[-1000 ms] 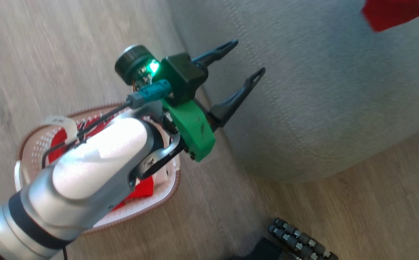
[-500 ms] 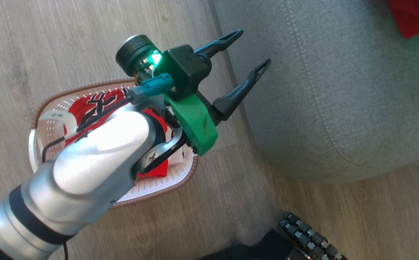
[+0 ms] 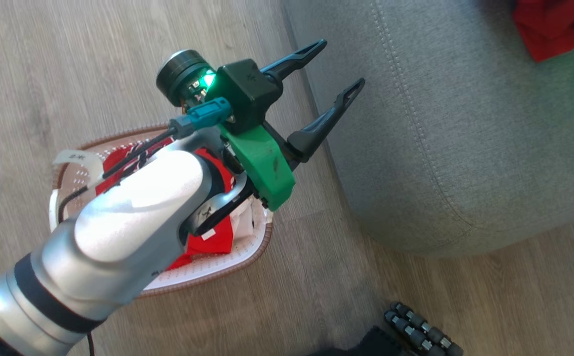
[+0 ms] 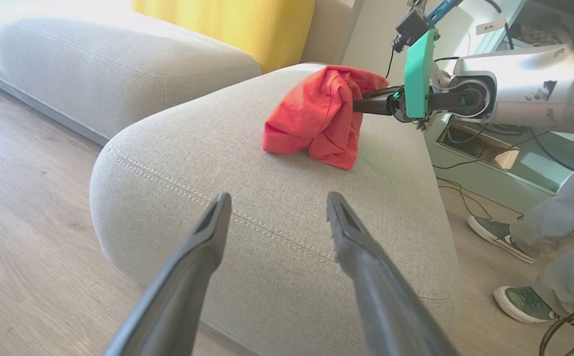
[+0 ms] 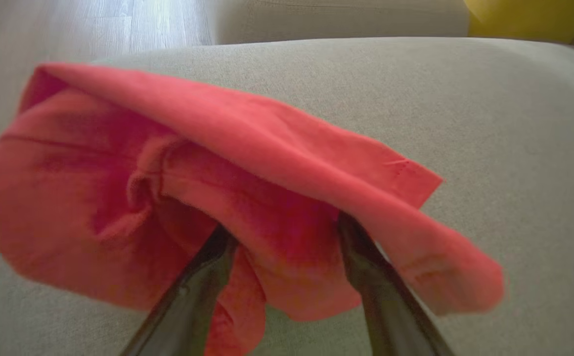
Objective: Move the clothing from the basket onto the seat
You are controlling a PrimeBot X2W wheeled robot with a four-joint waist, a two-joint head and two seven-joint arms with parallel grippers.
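Observation:
The white basket (image 3: 262, 242) stands on the floor left of the grey seat (image 3: 464, 148), with a red jersey (image 3: 220, 244) of the clothing inside it. My left arm hangs over the basket, partly hiding it. My left gripper (image 3: 335, 66) is open and empty by the seat's edge; in its wrist view the left gripper (image 4: 278, 198) points at the seat (image 4: 267, 163). A plain red shirt (image 4: 321, 116) lies crumpled on the seat. My right gripper (image 4: 366, 101) reaches into it from the right. Its fingers (image 5: 202, 277) stand apart, the tips under the draped shirt (image 5: 168, 173).
Wood floor surrounds the seat. A longer grey sofa section (image 4: 94, 64) with a yellow cushion (image 4: 227, 24) lies beyond it. A person's legs and green shoes (image 4: 504, 237) stand right of the seat, beside floor cables and a pale green shelf unit. Black rollers (image 3: 415, 331) sit by the bottom edge.
The head camera's picture has shifted only slightly. My left arm keeps its pose over the basket. My right gripper's jaws have come apart on the red shirt.

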